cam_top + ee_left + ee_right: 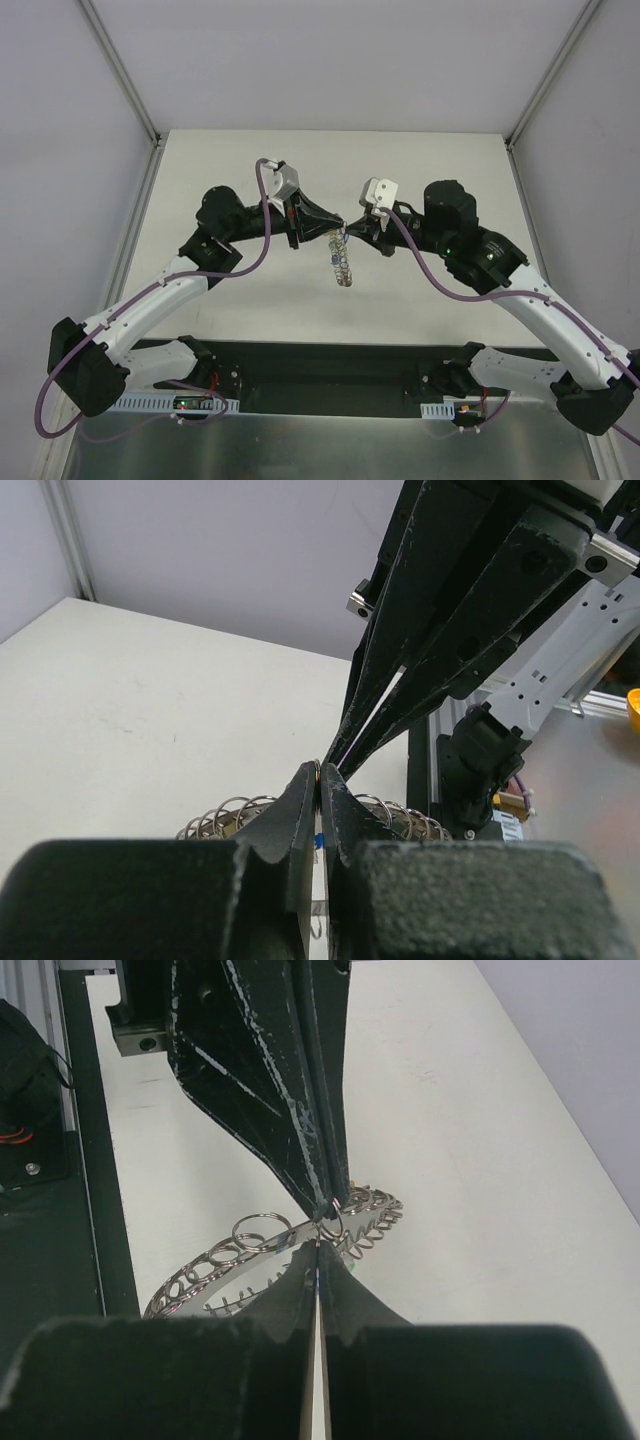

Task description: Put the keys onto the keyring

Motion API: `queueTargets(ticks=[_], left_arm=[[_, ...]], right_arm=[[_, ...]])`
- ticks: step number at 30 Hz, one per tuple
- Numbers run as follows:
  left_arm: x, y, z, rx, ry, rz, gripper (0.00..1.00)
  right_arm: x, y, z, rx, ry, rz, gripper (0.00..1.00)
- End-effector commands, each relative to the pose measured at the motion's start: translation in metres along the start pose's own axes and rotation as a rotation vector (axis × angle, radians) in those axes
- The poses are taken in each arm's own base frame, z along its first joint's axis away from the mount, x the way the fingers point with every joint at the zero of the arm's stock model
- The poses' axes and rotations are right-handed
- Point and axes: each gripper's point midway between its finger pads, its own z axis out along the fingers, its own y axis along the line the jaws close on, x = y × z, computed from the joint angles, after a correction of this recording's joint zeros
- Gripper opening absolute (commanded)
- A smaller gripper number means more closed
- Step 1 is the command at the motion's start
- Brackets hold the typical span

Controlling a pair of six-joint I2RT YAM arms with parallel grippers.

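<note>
1. Claws meet tip to tip at the top rim of the keyring (341,258): the left claw (333,224) comes in from the ring's left and the right claw (352,228) from its right.
2. Left claw: pressed together, with no gap between its black fingers (300,810), nipping the keyring's rim where a thin glint of metal shows at the very tips.
3. Right claw: also pressed together, its fingers (350,1300) closed to a hairline slit and nipping the same rim just beside the left claw's tips.
4. Keyring: a grey metal ring with a wide central hole. It hangs tilted from the two claws, so the overhead view shows it nearly edge-on, its lower end towards the arm bases.
5. Small wire loops (258,1228) stand in a row along the keyring's rim.
6. A blue speck (318,840) shows through the slit of the left claw, just below the keyring's rim. It is too small to tell what it is.
7. Worktop (250,170): pale and flat, spreading under and beyond the keyring.
8. Left arm (150,300) and right arm (545,310) sweep out to either side of the keyring, each trailing a purple cable (430,270).
</note>
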Motion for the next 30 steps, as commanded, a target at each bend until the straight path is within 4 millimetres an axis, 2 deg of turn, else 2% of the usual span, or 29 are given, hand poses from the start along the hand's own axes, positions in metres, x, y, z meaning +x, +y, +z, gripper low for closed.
queueTargets(ticks=[1, 9, 11, 17, 19, 26, 27, 30], left_arm=[[-0.04, -0.015, -0.006, 0.019, -0.136, 0.123, 0.0], [-0.026, -0.013, -0.007, 0.015, -0.114, 0.105, 0.03], [-0.024, -0.012, -0.008, 0.011, -0.112, 0.105, 0.08], [-0.018, -0.011, -0.013, -0.015, -0.096, 0.12, 0.11], [-0.015, -0.01, -0.014, -0.022, -0.079, 0.126, 0.11], [-0.005, -0.007, -0.015, -0.006, 0.022, 0.169, 0.32], [-0.002, -0.013, -0.015, 0.047, 0.043, 0.194, 0.37], [0.004, -0.015, -0.014, 0.112, 0.101, 0.217, 0.46]], right_arm=[[-0.01, -0.007, -0.005, 0.06, -0.047, 0.02, 0.01], [-0.018, -0.009, -0.008, 0.049, -0.024, -0.023, 0.01], [-0.02, -0.006, -0.009, 0.02, -0.014, -0.042, 0.01], [-0.027, 0.0, -0.016, -0.036, 0.018, -0.082, 0.01], [-0.023, 0.003, -0.015, -0.054, 0.037, -0.082, 0.01], [-0.019, 0.011, -0.017, -0.108, 0.066, -0.083, 0.01], [-0.02, 0.011, -0.018, -0.11, 0.066, -0.084, 0.01], [-0.019, 0.016, -0.021, -0.129, 0.079, -0.083, 0.01]])
